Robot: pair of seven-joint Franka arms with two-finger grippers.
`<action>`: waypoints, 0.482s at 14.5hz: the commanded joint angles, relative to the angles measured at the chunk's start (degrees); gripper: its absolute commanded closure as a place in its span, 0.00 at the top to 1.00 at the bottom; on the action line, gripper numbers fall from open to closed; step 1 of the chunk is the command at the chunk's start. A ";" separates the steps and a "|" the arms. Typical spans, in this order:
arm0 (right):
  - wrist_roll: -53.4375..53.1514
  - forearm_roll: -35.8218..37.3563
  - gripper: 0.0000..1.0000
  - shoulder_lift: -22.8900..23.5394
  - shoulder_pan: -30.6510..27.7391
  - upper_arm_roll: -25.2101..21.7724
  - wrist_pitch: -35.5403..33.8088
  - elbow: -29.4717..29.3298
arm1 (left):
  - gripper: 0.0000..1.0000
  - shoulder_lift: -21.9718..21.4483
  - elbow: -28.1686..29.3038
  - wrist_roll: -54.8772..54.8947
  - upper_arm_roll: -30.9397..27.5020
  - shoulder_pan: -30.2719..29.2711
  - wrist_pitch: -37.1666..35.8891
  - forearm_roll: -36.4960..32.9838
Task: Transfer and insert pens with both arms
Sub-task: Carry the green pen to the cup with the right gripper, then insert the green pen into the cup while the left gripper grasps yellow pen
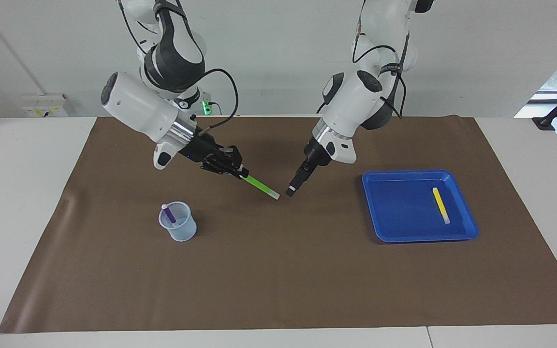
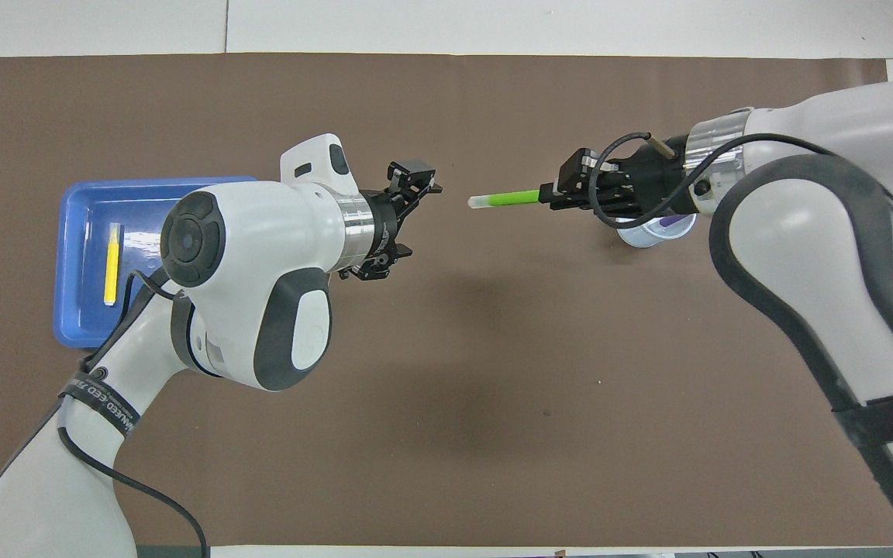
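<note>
My right gripper is shut on one end of the green pen, which hangs slanted over the brown mat with its pale cap end free. Over the middle of the mat, a short gap from that cap, my left gripper stands open and holds nothing. The purple pen stands in a clear cup toward the right arm's end; from overhead the right gripper partly covers the cup. The yellow pen lies in the blue tray.
A brown mat covers most of the white table. The tray sits toward the left arm's end of it and the cup toward the right arm's end.
</note>
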State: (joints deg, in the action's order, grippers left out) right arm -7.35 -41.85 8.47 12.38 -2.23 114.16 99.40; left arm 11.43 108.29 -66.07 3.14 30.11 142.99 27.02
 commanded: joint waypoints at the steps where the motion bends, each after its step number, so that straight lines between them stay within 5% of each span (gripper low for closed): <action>1: 2.42 8.78 0.00 4.44 -4.02 0.47 -9.63 -10.69 | 1.00 -0.88 0.61 8.91 -0.07 -4.60 -6.13 -0.91; 3: 9.34 17.72 0.00 6.02 -6.40 0.47 -15.18 -14.39 | 1.00 -1.32 1.65 14.98 -0.07 -8.12 -7.11 -1.00; 7: 25.25 36.89 0.00 6.64 -6.41 0.64 -15.03 -15.73 | 1.00 -3.43 7.45 35.08 -0.07 -16.64 -7.46 -11.35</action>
State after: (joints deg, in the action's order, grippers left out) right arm 11.67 -11.92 13.50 5.80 -2.31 99.83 86.12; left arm 11.05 111.11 -40.01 2.63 17.15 136.45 19.56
